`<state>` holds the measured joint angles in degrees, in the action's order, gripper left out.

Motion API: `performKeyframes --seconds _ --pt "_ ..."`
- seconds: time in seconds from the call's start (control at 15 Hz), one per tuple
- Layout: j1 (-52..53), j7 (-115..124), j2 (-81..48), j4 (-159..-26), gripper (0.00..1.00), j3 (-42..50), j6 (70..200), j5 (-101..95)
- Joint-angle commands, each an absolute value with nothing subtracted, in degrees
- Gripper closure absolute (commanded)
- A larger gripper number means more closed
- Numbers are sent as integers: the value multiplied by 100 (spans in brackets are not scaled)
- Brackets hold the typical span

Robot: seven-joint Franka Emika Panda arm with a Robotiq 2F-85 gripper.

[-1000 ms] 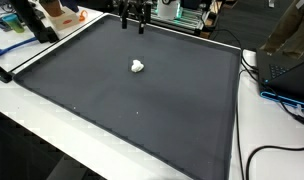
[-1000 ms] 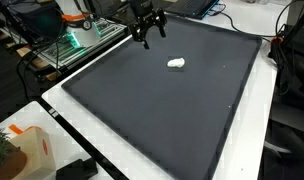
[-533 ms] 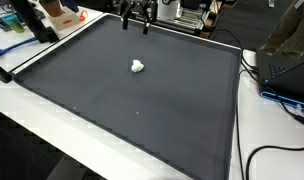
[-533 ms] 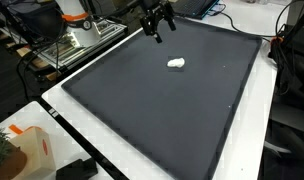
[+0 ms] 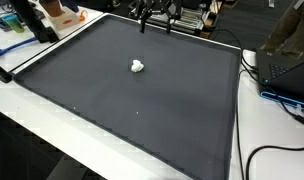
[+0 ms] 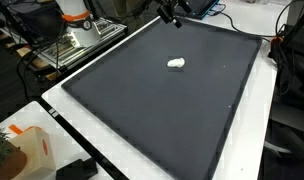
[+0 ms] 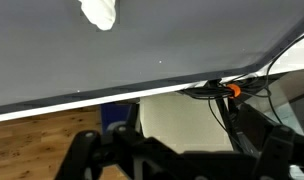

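Note:
A small white crumpled lump (image 5: 138, 67) lies on a large dark grey mat (image 5: 142, 115), towards its far side. It also shows in the other exterior view (image 6: 177, 64) and at the top of the wrist view (image 7: 98, 12). My gripper (image 5: 155, 14) hangs in the air over the mat's far edge, well away from the lump, and shows at the top of the other exterior view (image 6: 170, 10). In the wrist view its dark fingers (image 7: 182, 150) stand wide apart with nothing between them.
The mat (image 6: 162, 110) lies on a white table. A laptop (image 5: 288, 66) and cables sit at one side. A wire rack with gear (image 6: 74, 40) stands beyond one edge, and an orange and white object (image 6: 27, 150) sits near a corner.
My gripper has risen and moved away from the lump towards the mat's far edge, now partly leaving the frame. The lump has not moved.

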<state>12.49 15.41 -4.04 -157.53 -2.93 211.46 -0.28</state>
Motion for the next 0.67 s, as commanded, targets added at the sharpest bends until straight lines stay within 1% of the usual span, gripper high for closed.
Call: performKeyframes --seconds 0.0,0.07,0.13,0.33,0.6 --pt "821 2507 -1117 -15757 0 -172 21928 -962" --pt "674 2708 -1304 -15761 0 -118 22142 -1194" --pt "680 2208 -918 -15764 0 -479 21732 -645" --pt "424 2397 -1286 -15748 0 -439 22059 -919" --pt "425 2231 -1344 -15732 0 -408 22098 -792"
